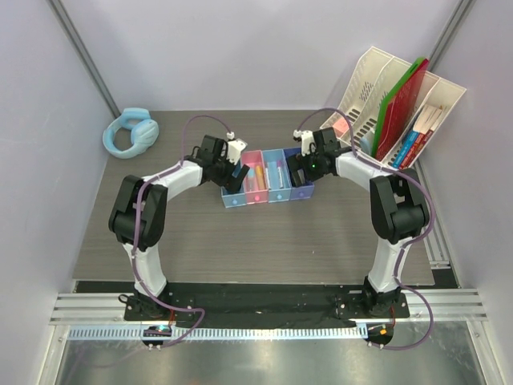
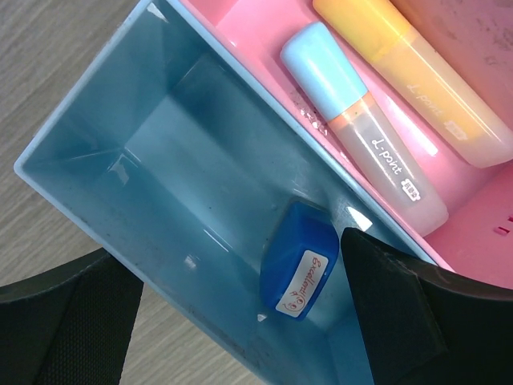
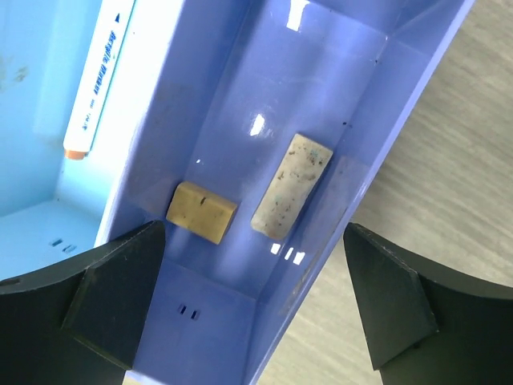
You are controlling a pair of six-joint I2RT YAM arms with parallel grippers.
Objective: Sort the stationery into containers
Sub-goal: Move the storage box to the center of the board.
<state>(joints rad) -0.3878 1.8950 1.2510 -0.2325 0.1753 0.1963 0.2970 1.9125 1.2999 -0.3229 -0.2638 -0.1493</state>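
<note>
Left jaws: spread over blue translucent bin (image 2: 96,168), likely release pose.
Right jaws: spread over purple translucent bin (image 3: 240,96), grey eraser (image 3: 292,185) inside.

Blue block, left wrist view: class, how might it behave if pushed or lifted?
The blue block looks solid, so probably stiff and light. Lying flat on the glossy blue bin floor, it would likely slide, not roll.

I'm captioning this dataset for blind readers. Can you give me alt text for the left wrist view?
A blue block lies in the blue bin, beneath the open left gripper. The adjoining pink bin holds a pale blue-capped tube and a yellow marker.
</note>
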